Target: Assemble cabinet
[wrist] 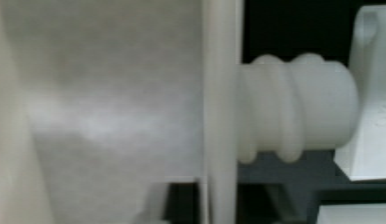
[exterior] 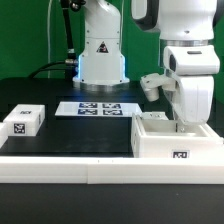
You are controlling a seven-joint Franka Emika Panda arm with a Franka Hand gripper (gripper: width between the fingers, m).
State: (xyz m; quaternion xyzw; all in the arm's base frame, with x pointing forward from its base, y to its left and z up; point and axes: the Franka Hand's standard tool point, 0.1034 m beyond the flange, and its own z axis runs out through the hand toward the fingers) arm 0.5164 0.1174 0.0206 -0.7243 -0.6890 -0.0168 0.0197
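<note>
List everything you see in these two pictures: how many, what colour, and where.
cabinet body: one, white, tagged front, at the exterior view's right.
small box part: one, white, tag on top, at the exterior view's left.
marker board: one, white with black tags, flat at mid-table.
table: one, black top.
ribbed piece: one, white, close up in the wrist view against a white panel; too blurred to identify.
arm base: one, white, behind the marker board.
hand: one, white, down at the cabinet body; nearly shut.
</note>
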